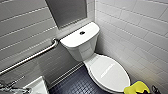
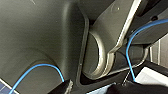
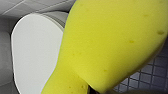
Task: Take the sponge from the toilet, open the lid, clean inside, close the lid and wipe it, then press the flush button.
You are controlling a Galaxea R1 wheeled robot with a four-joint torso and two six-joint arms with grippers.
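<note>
Near lid's front edge: sponge [image 1: 137, 88] sat up off the toilet [image 1: 81, 43], lid [image 1: 108, 71] down.
Sponge feel: light, soft foam, squashy, not fragile, I judged; best grip at pinched waist.
My R jaws: clamped narrow on sponge, foam bulging past; pads hidden.

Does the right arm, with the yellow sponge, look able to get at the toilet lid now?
Probably yes: the sponge hangs close by the front end of the closed lid, and nothing lies on the lid or between the two.
</note>
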